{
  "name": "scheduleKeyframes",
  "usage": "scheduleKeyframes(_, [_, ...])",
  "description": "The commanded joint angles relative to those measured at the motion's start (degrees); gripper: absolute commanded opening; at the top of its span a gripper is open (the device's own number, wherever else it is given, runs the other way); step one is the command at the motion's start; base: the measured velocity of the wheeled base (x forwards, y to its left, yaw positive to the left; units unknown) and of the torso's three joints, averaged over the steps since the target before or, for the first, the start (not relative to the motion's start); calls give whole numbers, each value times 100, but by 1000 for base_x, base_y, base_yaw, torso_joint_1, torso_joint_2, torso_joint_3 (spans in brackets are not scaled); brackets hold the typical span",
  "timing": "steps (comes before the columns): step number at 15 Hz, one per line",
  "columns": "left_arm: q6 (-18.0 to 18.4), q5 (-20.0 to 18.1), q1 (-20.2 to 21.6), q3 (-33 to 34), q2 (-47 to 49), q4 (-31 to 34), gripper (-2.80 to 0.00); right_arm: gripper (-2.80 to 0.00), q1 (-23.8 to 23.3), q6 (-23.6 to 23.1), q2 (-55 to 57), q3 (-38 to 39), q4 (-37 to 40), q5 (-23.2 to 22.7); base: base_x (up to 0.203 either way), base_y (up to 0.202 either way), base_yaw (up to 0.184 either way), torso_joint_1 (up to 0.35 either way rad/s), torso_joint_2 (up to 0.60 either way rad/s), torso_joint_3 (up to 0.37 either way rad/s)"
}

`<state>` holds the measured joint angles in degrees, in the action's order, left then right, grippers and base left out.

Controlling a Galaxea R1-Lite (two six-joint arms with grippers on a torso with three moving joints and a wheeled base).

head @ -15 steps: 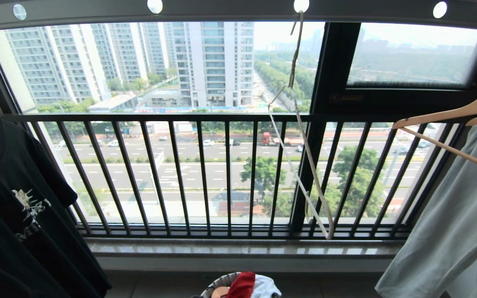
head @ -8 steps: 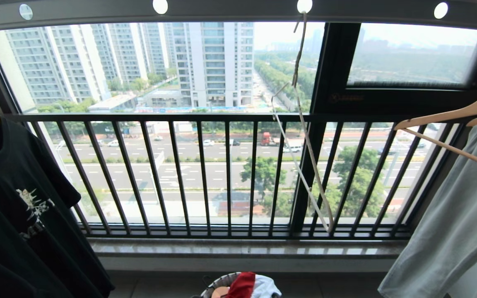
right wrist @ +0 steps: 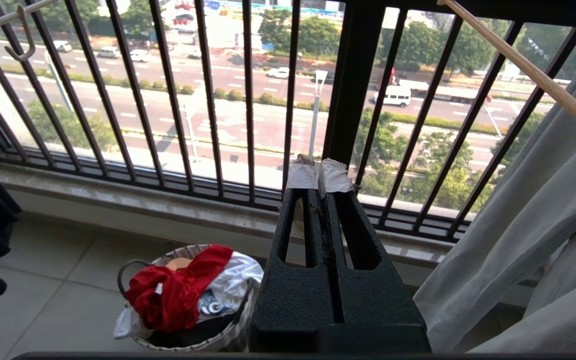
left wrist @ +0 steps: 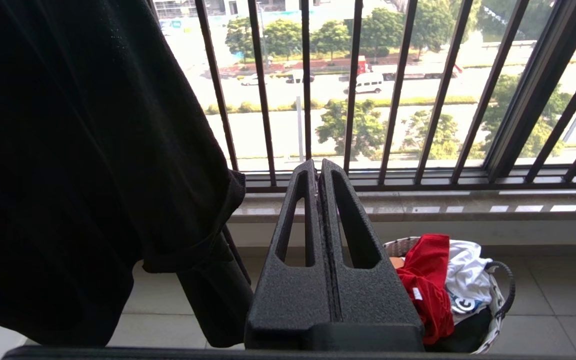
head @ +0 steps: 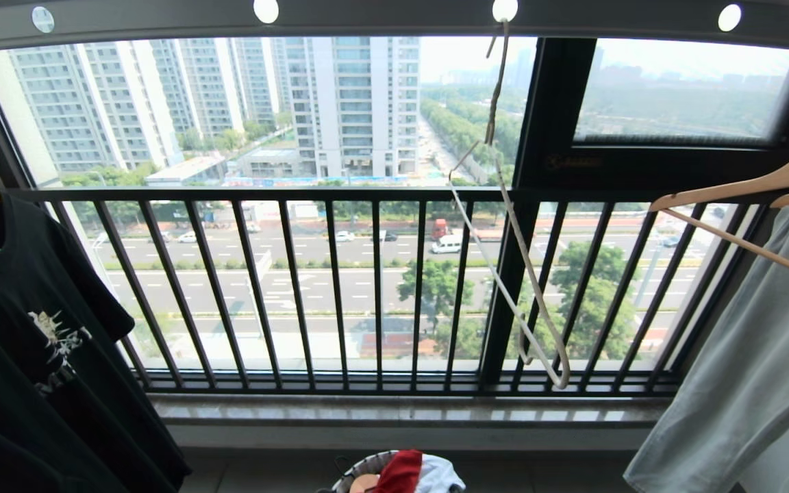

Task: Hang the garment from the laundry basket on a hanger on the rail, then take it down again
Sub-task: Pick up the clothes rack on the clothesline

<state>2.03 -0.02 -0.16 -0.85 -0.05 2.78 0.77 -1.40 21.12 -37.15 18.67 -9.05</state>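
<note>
Neither arm showed in the head view. Each wrist camera caught its own gripper above the basket (right wrist: 188,295): the left gripper (left wrist: 319,167) and the right gripper (right wrist: 319,172) both had their black, grainy, slotted fingers pressed flat together, holding nothing. The right fingertips (right wrist: 335,177) wore crumpled pale tape.

The red T-shirt (right wrist: 175,290) lay bunched in the round white woven basket, draped over its rim beside a white shirt (right wrist: 230,282). Above the basket, the thin cream wire hanger (head: 504,226) dangled empty from a hole in the grey rail (head: 381,17), tilted in front of the black balustrade (head: 340,287).
</note>
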Motion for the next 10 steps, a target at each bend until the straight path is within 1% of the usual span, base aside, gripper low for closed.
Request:
scheduleKeyframes(1, [-1,2,-1,-3,5,3,-280,-280,4,4,1366,-752,62,-134,0,0,0,0,0,0])
scheduleKeyframes(2, [-1,2,-1,-2,5,3,-280,-280,14,8,1811,-1146,124,-179,0,0,0,0,0,0])
scheduleKeyframes(4, [-1,2,1,-3,5,3,-280,-280,92,36,2710,-2196,419,-226,0,0,0,0,0,0])
scheduleKeyframes(6, [-1,2,-1,-3,5,3,-280,-280,347,283,3504,-3358,924,-217,0,0,0,0,0,0])
scheduleKeyframes(7, [-1,2,-1,-3,5,3,-280,-280,582,511,3877,-3942,1243,-171,0,0,0,0,0,0])
scheduleKeyframes(8, [4,2,2,-3,5,3,-280,-280,933,763,4237,-4385,1518,-52,0,0,0,0,0,0])
scheduleKeyframes(9, [-1,2,-1,4,5,3,-280,-280,1455,1011,4515,-4654,1696,212,0,0,0,0,0,0])
scheduleKeyframes(10, [-1,2,-1,-3,5,3,-280,-280,1972,1207,4716,-4809,1796,583,0,0,0,0,0,0])
